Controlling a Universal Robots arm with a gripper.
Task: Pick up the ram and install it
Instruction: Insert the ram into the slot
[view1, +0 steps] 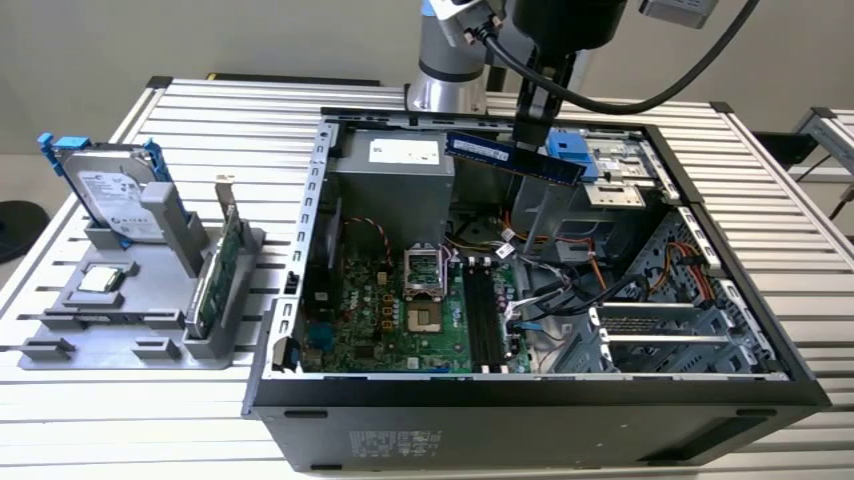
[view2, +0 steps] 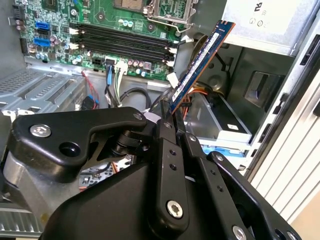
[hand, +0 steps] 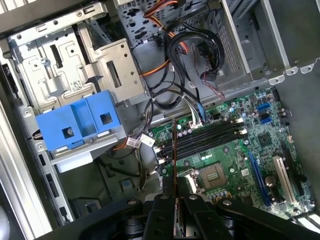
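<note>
**Ram held up over the open computer**

My arm comes down from above. Its black gripper (view1: 531, 138) points into the big black open computer case (view1: 534, 415). The gripper is clamped tight on the ram (view1: 514, 157), a long, flat, dark stick with black chips. It pinches the two flat sides, and the stick sits tilted.

The ram hangs in the air over the case, near the grey metal power box (view1: 394, 165) and the blue plastic holder (view1: 571, 152). The long black slots (view1: 483, 320) on the green board (view1: 380, 320) lie lower, well apart from it. Loose wires (hand: 185, 50) curl near the slots.

Outside the case, a silver hard drive (view1: 114, 195) and a green card (view1: 214, 265) stand on a grey rack (view1: 120, 330).
</note>
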